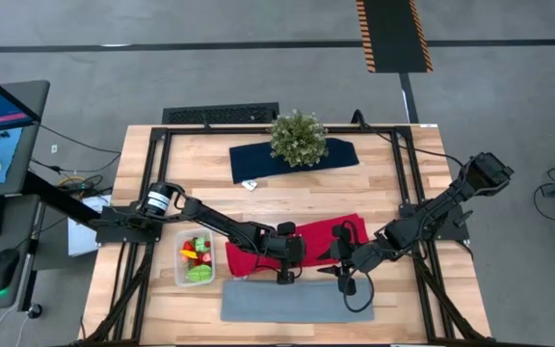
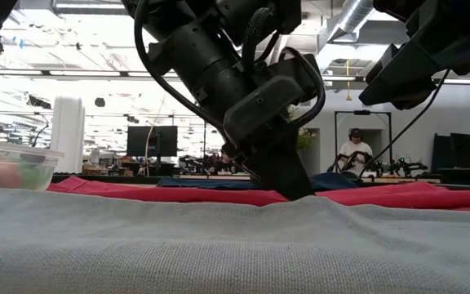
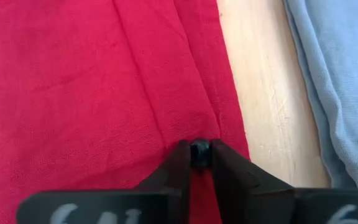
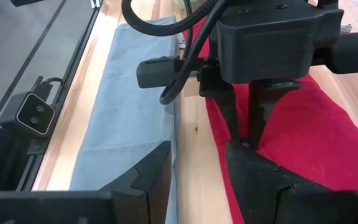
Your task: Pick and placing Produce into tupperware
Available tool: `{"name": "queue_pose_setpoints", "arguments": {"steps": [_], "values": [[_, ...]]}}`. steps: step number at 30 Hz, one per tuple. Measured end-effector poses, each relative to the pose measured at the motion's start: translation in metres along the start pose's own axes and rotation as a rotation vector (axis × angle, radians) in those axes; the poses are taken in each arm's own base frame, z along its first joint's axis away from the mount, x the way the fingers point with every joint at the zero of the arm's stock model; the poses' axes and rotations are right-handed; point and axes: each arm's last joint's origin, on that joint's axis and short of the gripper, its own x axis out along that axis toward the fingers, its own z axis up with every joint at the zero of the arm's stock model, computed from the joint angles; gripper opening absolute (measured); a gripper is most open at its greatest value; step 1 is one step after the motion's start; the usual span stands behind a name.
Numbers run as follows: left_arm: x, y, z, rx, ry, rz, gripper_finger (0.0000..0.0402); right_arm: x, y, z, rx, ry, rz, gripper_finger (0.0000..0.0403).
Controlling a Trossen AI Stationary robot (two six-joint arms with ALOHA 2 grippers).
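My left gripper [image 1: 285, 272] points down at the near edge of the red cloth [image 1: 302, 243] and is shut on the cloth itself [image 3: 199, 152]. In the low view its fingertips [image 2: 296, 189] reach down to the cloth. The clear tupperware [image 1: 196, 258] stands left of the cloth on the wood, with red, yellow and green produce [image 1: 197, 255] inside; the low view shows it at the left edge [image 2: 13, 163]. My right gripper [image 4: 197, 167] is open, hovering just right of the left gripper [image 4: 244, 130], above the cloth's near edge. My left gripper pinches the red cloth [image 3: 199, 148] between its two fingertips. It comes from above, pointing down. The fingertips sit at the level of the red cloth's surface, close to the cloth's near hem; whether the cloth there is lifted clear I cannot tell.
A flat grey mat [image 1: 297, 301] lies along the near edge, a strip of bare wood [image 3: 260, 93] between it and the red cloth. A bushy potted plant [image 1: 298, 138] stands on a dark blue cloth [image 1: 258, 159] at the far side. A black frame rims the table.
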Motion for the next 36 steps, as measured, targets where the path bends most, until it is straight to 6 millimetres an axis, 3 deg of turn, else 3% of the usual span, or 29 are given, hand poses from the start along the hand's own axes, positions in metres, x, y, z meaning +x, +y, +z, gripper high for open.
{"name": "queue_pose_setpoints", "arguments": {"steps": [4,11,19,25,31,36], "values": [[0.0,0.0,0.0,0.004,-0.003,0.0,0.0026,0.0,0.0,0.0,0.0,0.0,0.0,0.0176],[-0.006,-0.001,0.001,0.02,0.012,0.001,0.006,0.0,0.0,0.0,-0.001,0.003,-0.002,0.0176],[-0.017,-0.002,0.007,0.029,0.004,-0.002,0.0032,0.0,0.0,-0.001,-0.002,0.006,-0.003,0.0176],[-0.027,-0.003,0.008,0.035,0.029,0.015,0.0042,0.0,0.0,-0.001,-0.003,0.007,-0.003,0.0175],[-0.047,-0.009,0.0,0.037,0.165,0.043,0.0046,0.0,0.0,-0.001,-0.002,0.007,-0.004,0.0175],[-0.069,-0.027,0.003,0.065,0.145,0.048,0.0046,0.0,-0.001,-0.001,-0.003,0.01,-0.005,0.0175]]}}
